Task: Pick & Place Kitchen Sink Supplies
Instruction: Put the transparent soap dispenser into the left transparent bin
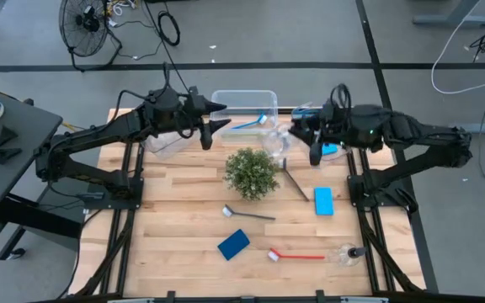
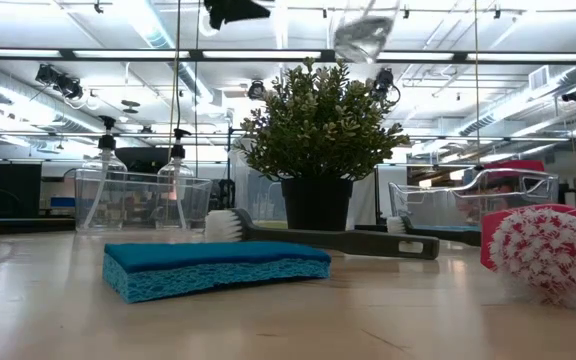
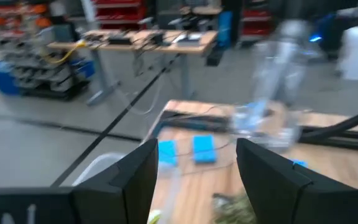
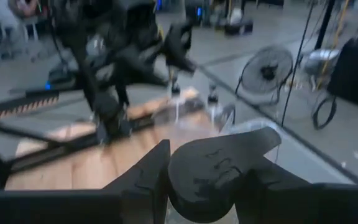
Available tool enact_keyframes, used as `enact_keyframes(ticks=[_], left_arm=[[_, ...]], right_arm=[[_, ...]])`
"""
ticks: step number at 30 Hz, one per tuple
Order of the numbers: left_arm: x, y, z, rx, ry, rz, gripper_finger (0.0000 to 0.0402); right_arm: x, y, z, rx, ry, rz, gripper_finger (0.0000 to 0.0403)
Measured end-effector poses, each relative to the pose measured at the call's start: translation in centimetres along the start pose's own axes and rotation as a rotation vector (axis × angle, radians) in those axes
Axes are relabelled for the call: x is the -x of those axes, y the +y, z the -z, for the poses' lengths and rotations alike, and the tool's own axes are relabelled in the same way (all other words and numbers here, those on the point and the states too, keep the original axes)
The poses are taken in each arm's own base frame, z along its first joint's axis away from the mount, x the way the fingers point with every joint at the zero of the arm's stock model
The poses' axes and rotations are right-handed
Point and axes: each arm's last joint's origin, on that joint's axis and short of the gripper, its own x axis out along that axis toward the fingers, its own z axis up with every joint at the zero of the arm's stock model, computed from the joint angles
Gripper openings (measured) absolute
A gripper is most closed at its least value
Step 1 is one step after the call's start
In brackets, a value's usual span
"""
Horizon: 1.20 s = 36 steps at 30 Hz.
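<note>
Clear bottle hangs pinched by its black cap in the right gripper, probably bound for the left bin by way of the other gripper; left gripper waits spread, empty

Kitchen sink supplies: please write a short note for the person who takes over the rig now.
Left gripper: open, empty, above the back bin.
Right gripper: shut on a clear bottle, held in the air near the plant.
Done: blue brush in the back bin; two bottles in the left bin.
Left on the table: two blue sponges, two dark grey brushes, red brush, one lying bottle.
</note>
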Motion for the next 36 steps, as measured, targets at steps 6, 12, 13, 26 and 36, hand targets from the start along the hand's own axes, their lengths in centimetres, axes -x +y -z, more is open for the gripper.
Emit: enact_keyframes(ticks=[6, 12, 13, 26, 36], left_arm=[[0.0, -0.2, -0.2, 0.06, -0.027, 0.075, 0.0226], [0.0, -0.3, -0.3, 0.107, -0.026, 0.096, 0.0295], [0.0, -0.3, -0.3, 0.107, -0.026, 0.096, 0.031], [0.6, 0.1, -0.5, 0.08, -0.034, -0.015, 0.0385], [4.9, 1.0, -1.6, 0.114, -0.038, -0.091, 0.0385]], right_arm=[[-0.9, -1.0, -1.5, -0.016, -0.116, -0.014, 0.0123], [-3.6, -1.6, -1.8, -0.008, -0.135, -0.055, 0.0123], [-4.2, -1.7, -1.7, 0.002, -0.126, -0.061, 0.0123], [-11.7, -2.3, -0.8, 0.024, -0.148, -0.174, 0.0123], [-14.3, -3.1, 0.1, 0.022, -0.119, -0.203, 0.0123]])
